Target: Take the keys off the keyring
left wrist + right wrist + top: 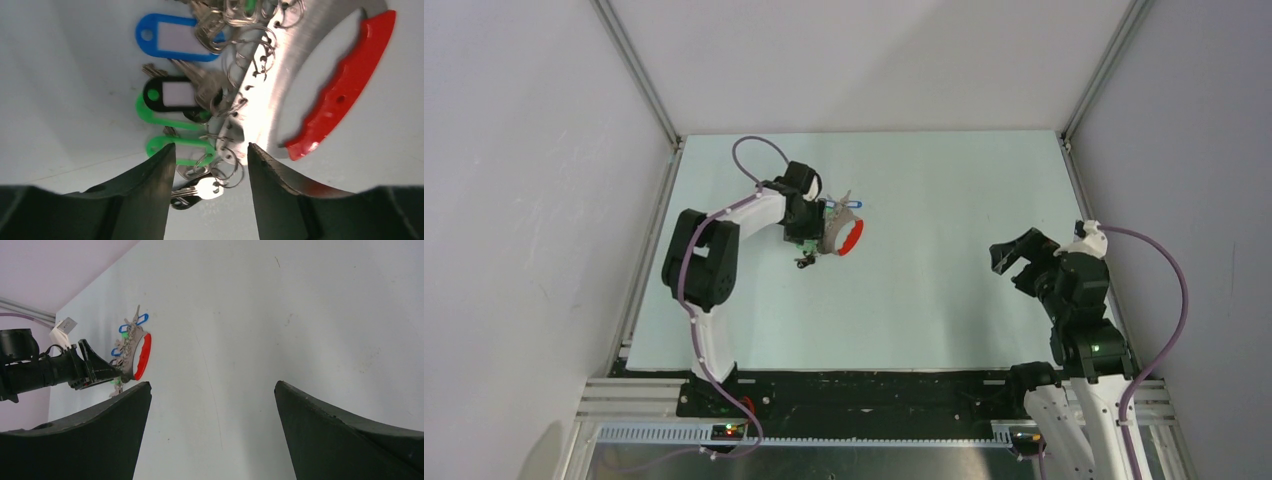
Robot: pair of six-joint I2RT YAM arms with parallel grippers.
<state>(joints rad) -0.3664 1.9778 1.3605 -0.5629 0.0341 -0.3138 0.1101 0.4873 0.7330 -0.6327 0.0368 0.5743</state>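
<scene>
The keyring (340, 100) is a red curved loop piece joined to a silver perforated band (285, 75), lying on the table at the back left (853, 238). The keys (200, 90) hang from the band on small split rings, with blue (170, 37), black and green (177, 148) tags. My left gripper (211, 150) is open and low over the cluster's near end. A silver key (207, 189) lies between its fingers, which do not touch it. My right gripper (1019, 258) is open and empty, far to the right. The keyring shows small in the right wrist view (142, 356).
The table is a pale sheet (944, 290) enclosed by white walls with metal frame rails (639, 75). The left arm (709, 255) reaches in from the near left. The right arm's base (1089, 350) stands at the near right corner.
</scene>
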